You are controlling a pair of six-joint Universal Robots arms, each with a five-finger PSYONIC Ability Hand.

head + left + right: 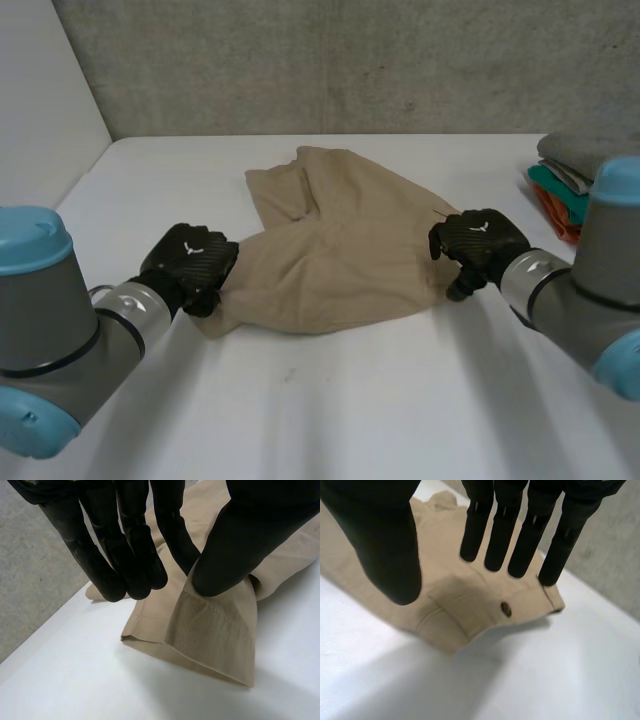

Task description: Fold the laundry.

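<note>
A tan garment (pixel 340 240) lies crumpled in the middle of the white table (pixel 350 400). My left hand (pixel 190 262) is at its near left corner. In the left wrist view, the thumb and fingers (pixel 170 535) pinch a ribbed hem of the tan cloth (pixel 210 630), and that corner is raised a little off the table. My right hand (pixel 480 243) is at the garment's right edge. In the right wrist view its fingers (pixel 520 535) are straight, with the thumb held apart. They hover over a pocket flap with a dark button (pixel 506 609) and hold nothing.
A stack of folded clothes (pixel 560 180) in grey, teal and orange sits at the table's back right, close behind my right arm. A grey wall (pixel 350 60) runs along the table's far edge. Bare table lies in front of the garment.
</note>
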